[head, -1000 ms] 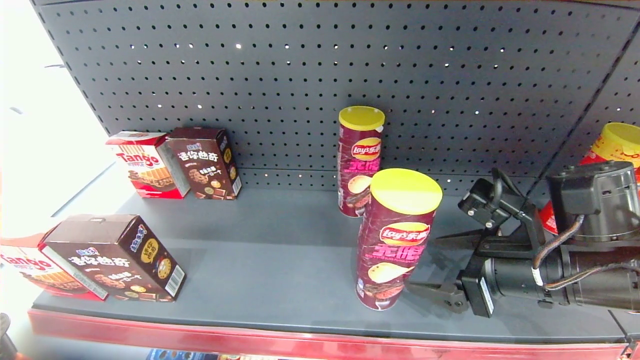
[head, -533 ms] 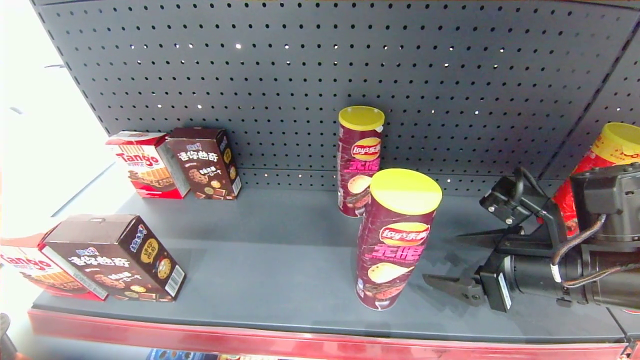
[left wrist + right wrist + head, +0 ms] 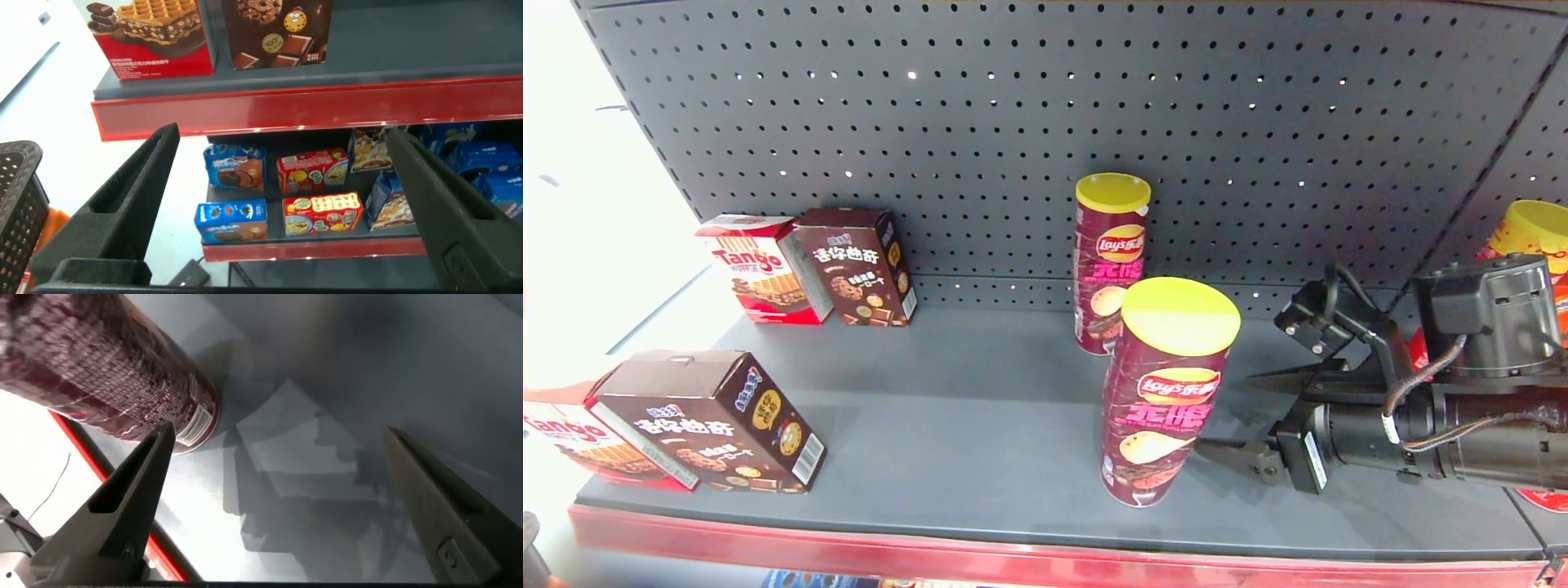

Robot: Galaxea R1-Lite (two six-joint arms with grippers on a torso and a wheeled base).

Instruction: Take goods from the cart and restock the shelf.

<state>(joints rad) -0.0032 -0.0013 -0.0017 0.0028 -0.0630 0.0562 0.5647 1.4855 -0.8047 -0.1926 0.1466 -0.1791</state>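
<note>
Returning toward the front chip can (image 3: pixel 1164 392) after drawing back half a second ago, the right claw (image 3: pixel 1227 412) is now lying with its nearer fingertip against or just beside the can's lower side. The can has shifted slightly away from it. The grey shelf (image 3: pixel 980 408) is running beneath the claw. The can is standing on it off to the left side of the spread, empty jaws, close to the red front edge (image 3: pixel 1013 563). A second chip can (image 3: pixel 1112 261) is standing beyond the first, nearer the pegboard (image 3: pixel 1013 122). The left claw (image 3: pixel 278 204) is hanging wide apart and empty, well below, facing the lower shelves (image 3: pixel 327 245). The step appears to be a final nudge to seat the can. It is calling for a slow push low on the can, since pushing higher is risking a topple.
</note>
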